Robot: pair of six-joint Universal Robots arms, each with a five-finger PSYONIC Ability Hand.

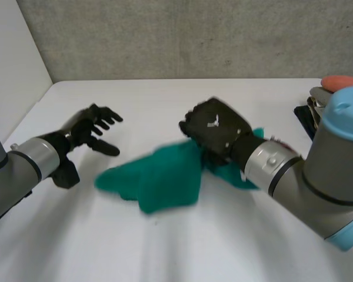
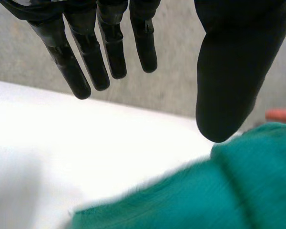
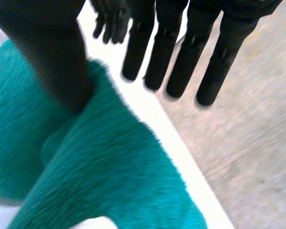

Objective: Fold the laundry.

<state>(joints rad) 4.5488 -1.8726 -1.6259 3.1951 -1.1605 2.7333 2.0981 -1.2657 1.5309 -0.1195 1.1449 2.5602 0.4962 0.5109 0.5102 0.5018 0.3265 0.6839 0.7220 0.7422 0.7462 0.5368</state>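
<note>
A crumpled green cloth (image 1: pixel 159 176) hangs from my right hand over the middle of the white table (image 1: pixel 165 247). My right hand (image 1: pixel 215 129) holds up the cloth's right part, its back turned up. In the right wrist view its fingers (image 3: pixel 181 52) are straight, and the cloth (image 3: pixel 109 162) hangs under the palm and thumb. My left hand (image 1: pixel 94 126) is to the left of the cloth and apart from it, fingers spread. Its straight fingers (image 2: pixel 86 57) and thumb hold nothing, with the cloth (image 2: pixel 219 191) below the thumb.
An orange-red object (image 1: pixel 341 81) and a black item (image 1: pixel 309 114) lie at the table's far right edge. A grey wall (image 1: pixel 194 35) runs behind the table and a white panel (image 1: pixel 12 70) stands at the left.
</note>
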